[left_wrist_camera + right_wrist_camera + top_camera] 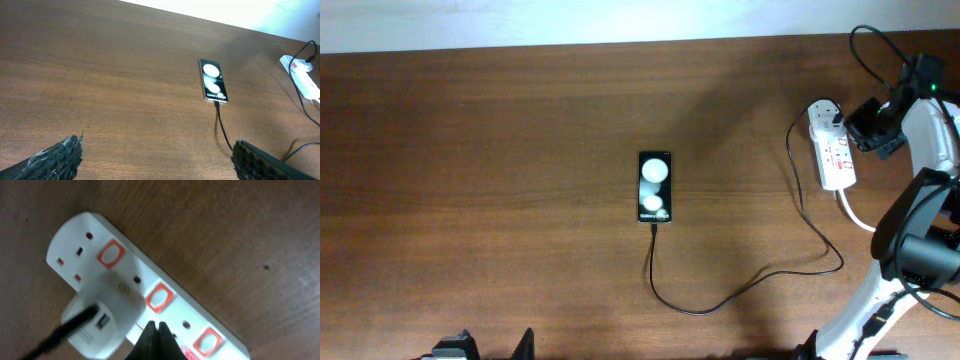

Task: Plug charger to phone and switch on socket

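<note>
1. Phone (655,187) is lying face-up mid table (470,150), long axis running near-to-far. Charger (750,290) cable is leaving its near end and looping off to the robot's R side. Connector tip (653,225) is looking seated in the phone port, as far as overhead view shows.
2. Socket (835,152) is sitting at the far R of the table, long axis also roughly near-to-far, a bit tilted. White plug adapter (102,312) is sitting in 1 of its outlets w/ the black cable coming out of it.
3. R gripper (155,332) is hovering right over the socket, fingers pinched together w/ nothing between them, making 1 blunt tip. Can't tell if the tip is touching the plastic.
4. L gripper (157,160) is hanging back at the near edge w/ fingers spread wide, empty, well apart from phone and socket.
5. Key relation: R wrist view is showing 3 red switches along the strip. The middle switch (159,298) is lying just beyond the closed tip, straight ahead of it, and just beside the adapter, so prob the 1 for that outlet.
6. Judgement: plugging part is looking done and the switch press is what's remaining. R arm is far nearer, so it's the 1 to do it. Next move is needing a short push forward and down onto that middle rocker.
7. Risk: tip sliding off the rocker, or nudging the adapter.
</note>
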Robot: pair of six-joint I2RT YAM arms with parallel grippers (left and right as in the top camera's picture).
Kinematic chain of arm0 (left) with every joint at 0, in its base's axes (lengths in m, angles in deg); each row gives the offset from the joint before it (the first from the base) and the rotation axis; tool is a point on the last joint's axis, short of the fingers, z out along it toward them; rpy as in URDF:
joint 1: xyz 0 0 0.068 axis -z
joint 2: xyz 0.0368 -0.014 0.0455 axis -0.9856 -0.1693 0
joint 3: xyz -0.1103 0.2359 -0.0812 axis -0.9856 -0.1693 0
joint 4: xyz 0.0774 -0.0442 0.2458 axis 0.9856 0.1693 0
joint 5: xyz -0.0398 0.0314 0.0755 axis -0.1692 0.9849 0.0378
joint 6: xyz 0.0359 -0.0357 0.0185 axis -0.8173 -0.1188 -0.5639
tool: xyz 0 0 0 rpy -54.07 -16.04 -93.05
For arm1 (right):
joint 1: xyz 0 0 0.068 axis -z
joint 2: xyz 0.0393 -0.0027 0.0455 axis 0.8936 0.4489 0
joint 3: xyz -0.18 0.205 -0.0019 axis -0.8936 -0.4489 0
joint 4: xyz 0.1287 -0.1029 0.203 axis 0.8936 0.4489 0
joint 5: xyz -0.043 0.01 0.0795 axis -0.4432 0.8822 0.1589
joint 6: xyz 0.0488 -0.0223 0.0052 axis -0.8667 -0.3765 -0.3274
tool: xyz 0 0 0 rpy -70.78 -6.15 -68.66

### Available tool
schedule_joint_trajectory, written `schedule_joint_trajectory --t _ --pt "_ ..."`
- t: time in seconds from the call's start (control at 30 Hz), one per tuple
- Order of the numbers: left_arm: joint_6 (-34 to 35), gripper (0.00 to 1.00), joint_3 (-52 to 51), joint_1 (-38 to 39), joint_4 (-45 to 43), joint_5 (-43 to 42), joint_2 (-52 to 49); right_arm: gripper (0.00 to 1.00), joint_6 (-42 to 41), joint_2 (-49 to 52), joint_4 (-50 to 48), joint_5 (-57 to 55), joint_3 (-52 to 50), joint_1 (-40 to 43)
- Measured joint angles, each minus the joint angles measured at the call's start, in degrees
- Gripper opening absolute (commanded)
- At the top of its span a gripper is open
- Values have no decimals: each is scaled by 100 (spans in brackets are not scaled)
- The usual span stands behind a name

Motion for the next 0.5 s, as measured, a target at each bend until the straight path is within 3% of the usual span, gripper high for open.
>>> schedule_joint_trajectory --t 0.5 --pt "0 99 0 0 0 -2 0 4 2 498 -186 -90 57 -177"
